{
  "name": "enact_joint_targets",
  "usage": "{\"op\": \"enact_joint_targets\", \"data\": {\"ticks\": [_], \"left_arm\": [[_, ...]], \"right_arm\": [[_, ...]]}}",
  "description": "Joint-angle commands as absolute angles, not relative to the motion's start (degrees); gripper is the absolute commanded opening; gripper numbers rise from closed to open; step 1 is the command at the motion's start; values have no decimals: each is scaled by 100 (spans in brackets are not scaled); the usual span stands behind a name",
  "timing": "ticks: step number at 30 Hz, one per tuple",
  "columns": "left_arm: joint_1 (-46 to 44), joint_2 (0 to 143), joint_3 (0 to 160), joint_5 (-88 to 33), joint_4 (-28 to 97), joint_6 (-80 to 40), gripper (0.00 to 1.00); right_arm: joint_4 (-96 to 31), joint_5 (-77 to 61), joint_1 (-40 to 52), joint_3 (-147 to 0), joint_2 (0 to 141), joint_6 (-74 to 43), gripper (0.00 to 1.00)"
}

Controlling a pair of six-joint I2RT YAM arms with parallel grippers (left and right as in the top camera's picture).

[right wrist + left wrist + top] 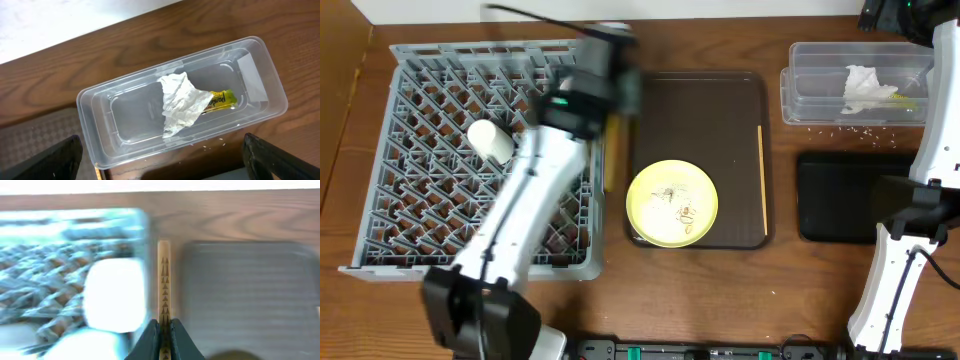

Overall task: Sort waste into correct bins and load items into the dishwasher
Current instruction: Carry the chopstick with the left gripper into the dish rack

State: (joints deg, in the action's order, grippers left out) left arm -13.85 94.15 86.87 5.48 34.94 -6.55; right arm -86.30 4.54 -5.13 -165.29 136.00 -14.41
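- Left gripper (164, 325) has its two dark fingers pressed together on the near end of a patterned wooden chopstick (164, 280). The chopstick runs straight ahead from the tips, and it cannot be told whether it touches the table.
- Left of those fingers lies the grey dish rack (60, 245), blurred, with a small white cup (115, 295) in it close beside the fingers.
- Right of the fingers is the dark brown serving tray (250, 290), apart from the held chopstick.
- Farther to that gripper's right, on the serving tray, the pale yellow plate (671, 203) lies flat with a few food scraps (685, 212) on it. Right of the plate, a second chopstick (762, 180) lies along the tray's right edge.
- Right gripper (162, 162) is spread wide and holds nothing, hovering over the clear plastic tub (125, 107).
- Ahead of its fingers, inside the tub, sits the crumpled white napkin (181, 105), with the green-and-yellow snack wrapper (220, 100) touching it and partly under it.
- Behind this gripper, toward its arm, lies the black tray (850, 195), just beside the tub.
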Motion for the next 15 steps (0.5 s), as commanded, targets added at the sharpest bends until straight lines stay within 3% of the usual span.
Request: {"op": "enact_joint_targets", "data": {"ticks": [1,8,15], "left_arm": [[-497,9478,8659,-429,3579,202,8],[956,9727,8648,-2593,3553,1190,8],[1699,10254,8648,-2766,3511,1332,8]], "right_arm": [[-8641,491,-519,-16588,13472,-1409,99],[-8641,491,-519,-16588,13472,-1411,99],[-8641,491,-519,-16588,13472,-1411,99]]}}
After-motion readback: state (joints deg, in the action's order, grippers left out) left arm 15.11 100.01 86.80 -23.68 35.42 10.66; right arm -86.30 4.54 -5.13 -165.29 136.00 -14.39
